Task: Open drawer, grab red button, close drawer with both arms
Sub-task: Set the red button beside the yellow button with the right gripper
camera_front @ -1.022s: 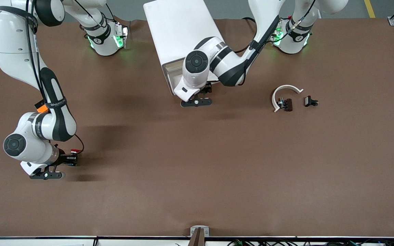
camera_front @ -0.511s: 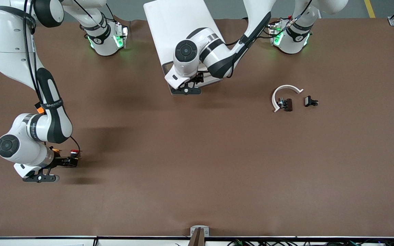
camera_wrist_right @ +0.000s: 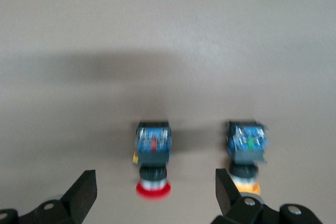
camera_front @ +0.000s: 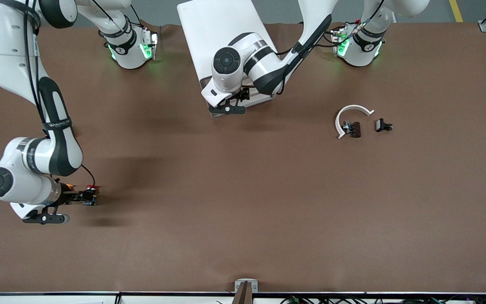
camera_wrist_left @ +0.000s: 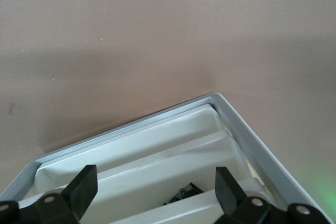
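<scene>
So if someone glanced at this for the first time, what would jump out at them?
Probably the white drawer unit between the arm bases, with the left gripper open at its front. Next, the right gripper, open over the red button lying on the table beside a yellow-orange one, at the right arm's end. A white curved piece lies toward the left arm's end.

Right arm: comes from its base at about 11 o'clock in the front view, sweeps out along the 9 o'clock edge, elbow bent, wrist low at roughly 8 o'clock. Right pincer points almost straight down, close above the worktop; fingers spread wide, nothing between them.

Left arm: comes from its base at about 1 o'clock, folds toward 12 o'clock, wrist turned down. Left pincer sits raised; fingers parted wide, gripping nothing.
</scene>
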